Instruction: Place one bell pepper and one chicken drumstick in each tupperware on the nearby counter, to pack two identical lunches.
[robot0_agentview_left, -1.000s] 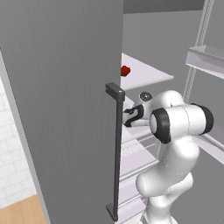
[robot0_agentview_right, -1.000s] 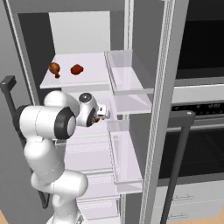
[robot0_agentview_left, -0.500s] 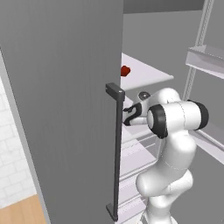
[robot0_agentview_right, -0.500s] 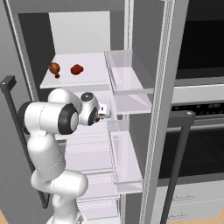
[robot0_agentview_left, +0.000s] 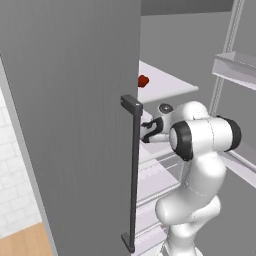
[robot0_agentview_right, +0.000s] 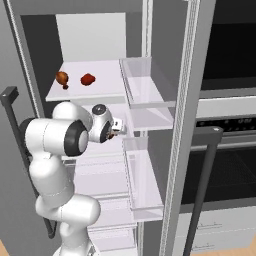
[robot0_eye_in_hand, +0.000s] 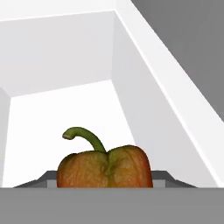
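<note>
— Changed since a second ago?
— Arm bent closer into the open fridge; jaws drawn in from wide.
— State of the jaws?
— Narrowed around a bell pepper, seemingly pinching it; contact itself hidden at the frame's bottom edge.
— Elsewhere?
— On the upper fridge shelf: second bell pepper lying just beside a chicken drumstick, apart.
</note>
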